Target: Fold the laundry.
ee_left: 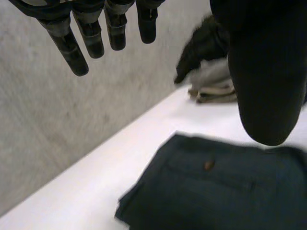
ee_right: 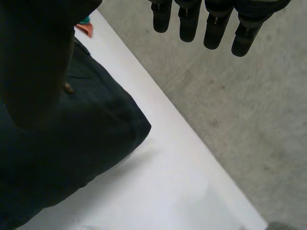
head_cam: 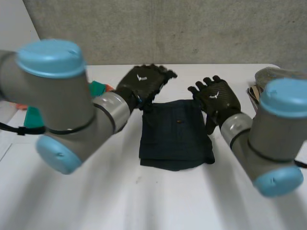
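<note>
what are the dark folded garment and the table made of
Folded garment: matte woven cloth, likely cotton; soft layered edges, a stitched seam, a small brown button. Table: smooth, plain white surface, perhaps laminate or painted board; the look leaves it open.

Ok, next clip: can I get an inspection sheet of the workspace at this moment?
surface: white table, bare around the cloth.
job's things: dark cloth, folded into a rectangle and lying flat mid-table; a small brown spot shows on its top layer.
clutter: teal item beside the left arm; grey and beige pile at the table's far right edge.
hands: left hand open, fingers straight, above the cloth's far left corner; right hand open, fingers straight, above its far right corner. Neither holds the cloth.
cables: black ones at both arms.
surroundings: grey wall behind the table.
</note>
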You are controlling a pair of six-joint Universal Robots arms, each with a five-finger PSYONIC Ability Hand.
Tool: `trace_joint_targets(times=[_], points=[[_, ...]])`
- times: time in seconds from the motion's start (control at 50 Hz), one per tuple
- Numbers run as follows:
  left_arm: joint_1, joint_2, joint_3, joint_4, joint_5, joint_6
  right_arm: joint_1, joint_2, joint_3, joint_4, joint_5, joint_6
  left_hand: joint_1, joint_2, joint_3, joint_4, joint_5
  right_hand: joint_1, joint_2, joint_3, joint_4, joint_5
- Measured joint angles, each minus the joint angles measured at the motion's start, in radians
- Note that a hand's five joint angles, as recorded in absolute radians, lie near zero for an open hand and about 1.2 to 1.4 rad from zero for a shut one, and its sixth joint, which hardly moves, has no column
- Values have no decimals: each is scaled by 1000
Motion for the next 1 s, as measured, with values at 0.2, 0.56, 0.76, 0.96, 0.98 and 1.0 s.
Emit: trace_joint_targets(times=[0.2,0.56,0.76,0.96,0.98,1.0], points=[[100,195,-71,-122,396,-150,99,-56,313,-173,-14,-35,0,0,0,0,0,0,0,0,0,0],[100,260,-211,-44,441,-165,115,195,294,-534,4,-21,0,0,0,0,0,0,0,0,0,0],[100,259,-224,10,415,-198,106,291,192,-567,2,-44,0,0,0,0,0,133,133,96,91,85],[103,260,-213,13,415,-216,70,330,64,-580,-38,-10,0,0,0,0,0,834,960,928,978,853],[103,260,-211,14,415,-216,65,330,46,-580,-45,1,0,0,0,0,0,839,960,928,980,863],[105,261,-207,16,414,-216,58,329,23,-579,-53,15,0,0,0,0,0,850,960,928,981,865]])
